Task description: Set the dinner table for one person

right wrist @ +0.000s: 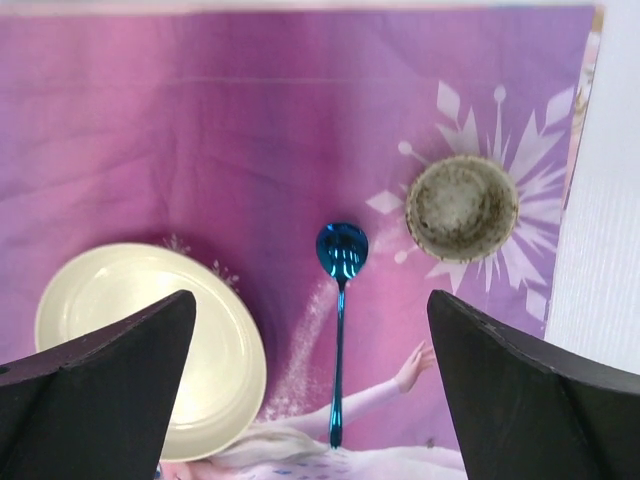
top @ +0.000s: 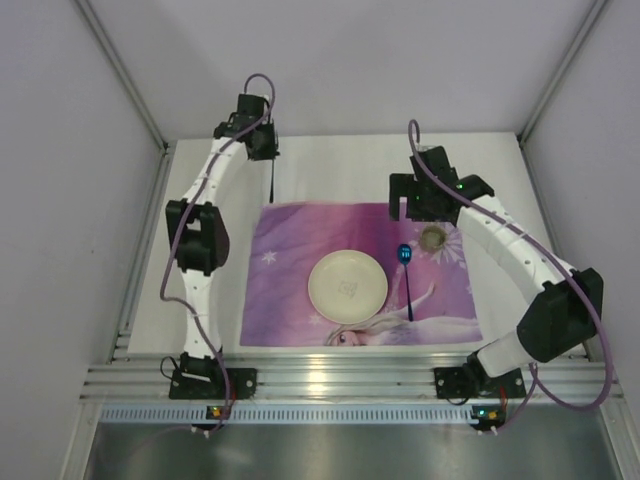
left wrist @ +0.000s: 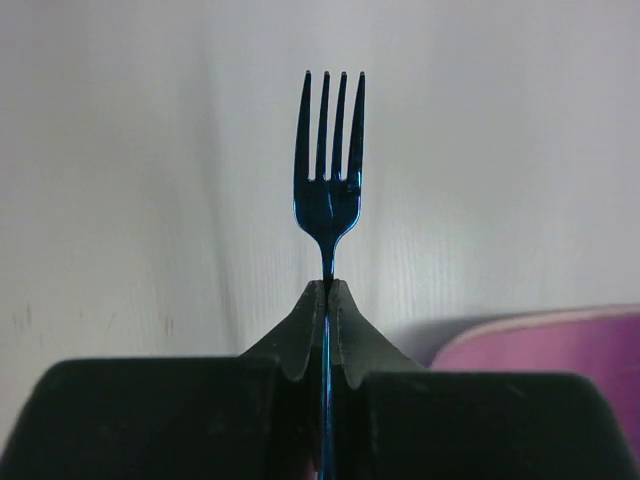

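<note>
The white dinner table [top: 340,165] carries a purple placemat [top: 290,290]. On the placemat lie a cream plate [top: 347,283], a blue spoon [top: 405,270] to its right, and a small speckled cup [top: 432,237] at the back right. My left gripper [top: 267,150] is at the back left, off the placemat, shut on a blue fork [left wrist: 328,180] whose tines stick out past the fingertips [left wrist: 345,300]. My right gripper [top: 413,212] hovers open and empty over the placemat; its view shows the spoon [right wrist: 340,320], plate [right wrist: 150,350] and cup [right wrist: 461,207] below.
A ribbed aluminium rail [top: 330,380] runs along the near edge, with both arm bases on it. Grey walls close in the left, right and back. A corner of the placemat [left wrist: 560,340] shows in the left wrist view.
</note>
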Tool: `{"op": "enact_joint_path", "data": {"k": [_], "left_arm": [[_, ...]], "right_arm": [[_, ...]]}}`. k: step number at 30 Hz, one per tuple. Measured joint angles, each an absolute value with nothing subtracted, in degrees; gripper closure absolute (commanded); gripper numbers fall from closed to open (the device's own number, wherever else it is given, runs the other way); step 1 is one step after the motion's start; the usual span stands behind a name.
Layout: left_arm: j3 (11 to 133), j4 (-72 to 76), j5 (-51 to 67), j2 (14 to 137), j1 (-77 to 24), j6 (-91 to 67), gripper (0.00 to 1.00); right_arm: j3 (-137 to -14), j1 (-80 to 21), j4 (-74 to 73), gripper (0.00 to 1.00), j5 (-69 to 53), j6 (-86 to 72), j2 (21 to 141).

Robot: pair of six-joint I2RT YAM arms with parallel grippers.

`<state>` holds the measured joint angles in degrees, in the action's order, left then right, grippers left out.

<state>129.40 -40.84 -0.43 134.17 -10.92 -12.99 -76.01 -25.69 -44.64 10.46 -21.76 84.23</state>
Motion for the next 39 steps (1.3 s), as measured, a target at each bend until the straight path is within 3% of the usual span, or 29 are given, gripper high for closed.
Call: {"op": "enact_joint_path", "data": {"k": [8,11,18,25,31,33,35,36,37,39], "left_arm": [[93.6,-36.7,2.6,100.4,-11.7,-17.6,1.00],[81.1,-35.4,3.2,93.6,-13.3,-19.1,1.00],[61.8,-34.2,4.7,90.8,-20.2,-22.7,1.00],[58.4,-31.8,4.9,90.5,-27.7,-27.0,1.00],[51.5,-31.3,5.4,88.6,-28.5,-30.1,1.00],[50.2,-31.2,5.7,88.0,-28.5,-30.7,0.85],[49.7,-31.2,6.2,87.7,-28.5,-31.1,0.63],[49.7,-31.2,6.5,87.7,-28.5,-31.3,0.41],[49.7,-31.1,6.7,87.7,-28.6,-31.3,0.06],[49.7,-31.1,6.7,87.5,-28.6,-32.2,0.02]], "right_arm": [[-79.7,-25.7,-44.1,0.00,11.1,-21.1,85.1],[-77.0,-25.7,-43.3,0.00,10.9,-21.2,83.9],[-71.1,-25.6,-43.3,0.00,9.7,-22.1,80.7],[-69.4,-25.6,-43.2,0.00,9.8,-22.1,77.1],[-65.5,-25.6,-43.3,0.00,10.1,-22.6,74.3],[-64.2,-25.6,-43.4,0.00,10.2,-22.7,73.8],[-63.2,-25.6,-43.5,0.00,10.5,-22.8,73.6],[-63.0,-25.6,-43.6,0.00,10.5,-22.8,73.6],[-62.8,-25.6,-43.8,0.00,10.5,-22.8,73.6],[-62.6,-25.6,-43.9,0.00,10.6,-23.1,73.6]]}}
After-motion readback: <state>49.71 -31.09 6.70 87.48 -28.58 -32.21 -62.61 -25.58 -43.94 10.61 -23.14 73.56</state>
